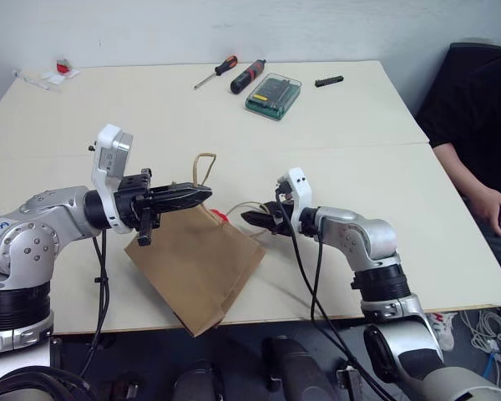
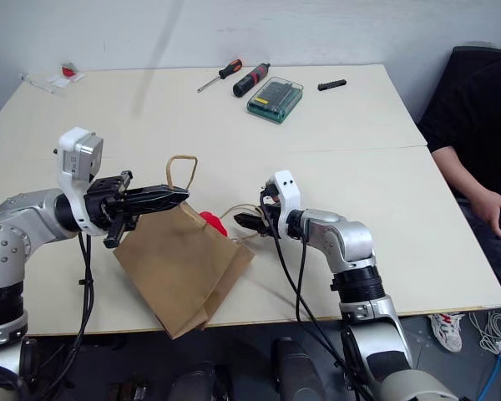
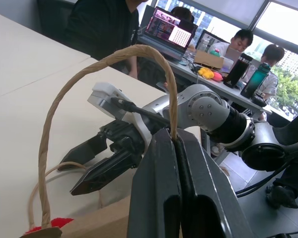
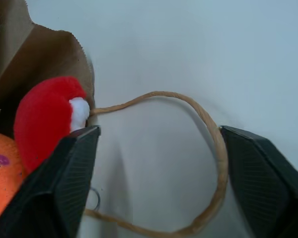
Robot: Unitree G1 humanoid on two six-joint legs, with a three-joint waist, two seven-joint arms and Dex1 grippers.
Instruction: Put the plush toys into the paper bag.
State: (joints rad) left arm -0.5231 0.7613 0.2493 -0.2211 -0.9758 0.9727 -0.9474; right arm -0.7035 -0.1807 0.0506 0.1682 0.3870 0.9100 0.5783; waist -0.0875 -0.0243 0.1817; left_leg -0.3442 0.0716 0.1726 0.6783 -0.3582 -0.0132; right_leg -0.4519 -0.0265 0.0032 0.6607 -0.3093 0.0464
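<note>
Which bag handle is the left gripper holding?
The upright handle, pinched by the shut left gripper. The other handle hangs slack between the open right gripper's fingers.

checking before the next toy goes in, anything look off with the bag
The bag hangs tilted from one handle in the left gripper, its bottom over the table edge. The red toy sits at its mouth; the other handle hangs slack.

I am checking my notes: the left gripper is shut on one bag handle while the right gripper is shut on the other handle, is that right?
Not quite: the left gripper is shut on a handle, but the right gripper is open, its fingers either side of the other handle, as the right wrist view shows.
</note>
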